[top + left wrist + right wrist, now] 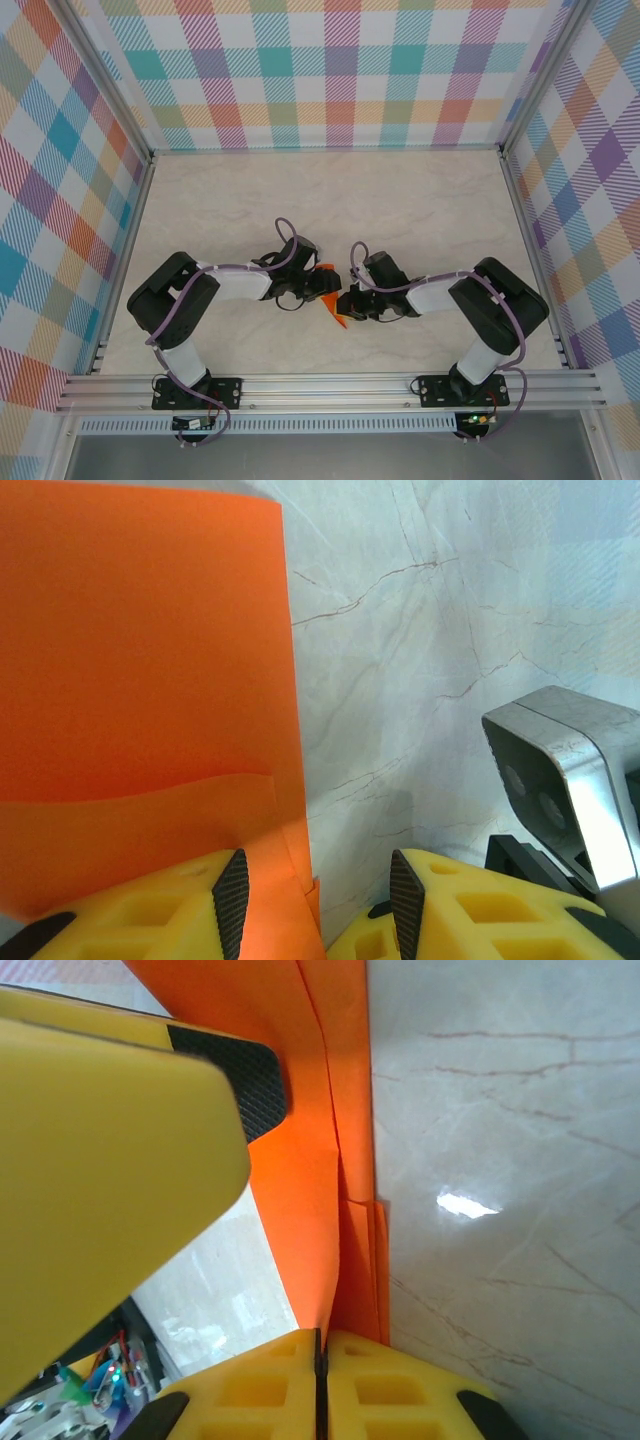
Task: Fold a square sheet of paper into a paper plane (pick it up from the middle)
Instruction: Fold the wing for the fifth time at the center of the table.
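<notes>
The paper plane [333, 316] is a folded bright orange sheet held up on edge between the two arms at the middle of the table. My right gripper [320, 1345] is shut on its lower folded layers [325, 1190], the jaws pressed together. My left gripper [318, 905] stands open with a wide gap between the jaws. The orange sheet [140, 680] lies along its left pad [231, 900], and the right pad is clear of it. In the right wrist view that left finger [100, 1140] rests its black pad against the paper's far side. From above, both grippers [315, 285] [347, 303] meet at the paper.
The marble-patterned table [400, 200] is walled by plaid panels on three sides, with an aluminium rail [330, 385] along the near edge. A silver camera housing [570, 780] of the right arm sits close to my left gripper.
</notes>
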